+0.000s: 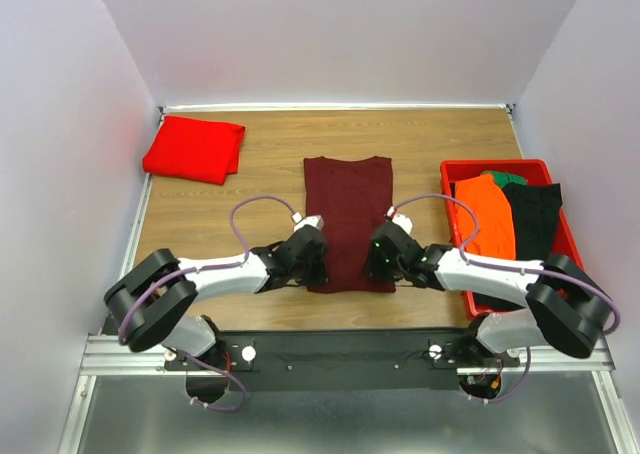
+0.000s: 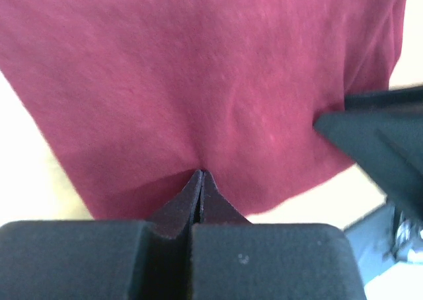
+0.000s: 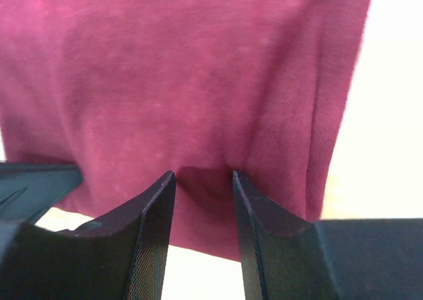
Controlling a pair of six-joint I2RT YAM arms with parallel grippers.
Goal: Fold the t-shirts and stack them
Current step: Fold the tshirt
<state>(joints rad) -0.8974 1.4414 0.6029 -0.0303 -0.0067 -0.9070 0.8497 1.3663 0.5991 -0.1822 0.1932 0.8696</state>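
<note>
Maroon t-shirt [image 1: 347, 219] lies folded narrow mid-table; red t-shirt [image 1: 194, 148], apparently folded, far-left.

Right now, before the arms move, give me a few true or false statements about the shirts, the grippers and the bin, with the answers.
1. The left gripper is shut on the near end of the maroon t-shirt. True.
2. The red bin on the right holds an orange garment and a dark garment. True.
3. The red t-shirt lies inside that bin. False: it lies folded on the table, at the far left corner.
4. The right gripper is pinched fully closed. False: its jaws stand apart, with maroon cloth between the fingers.
</note>
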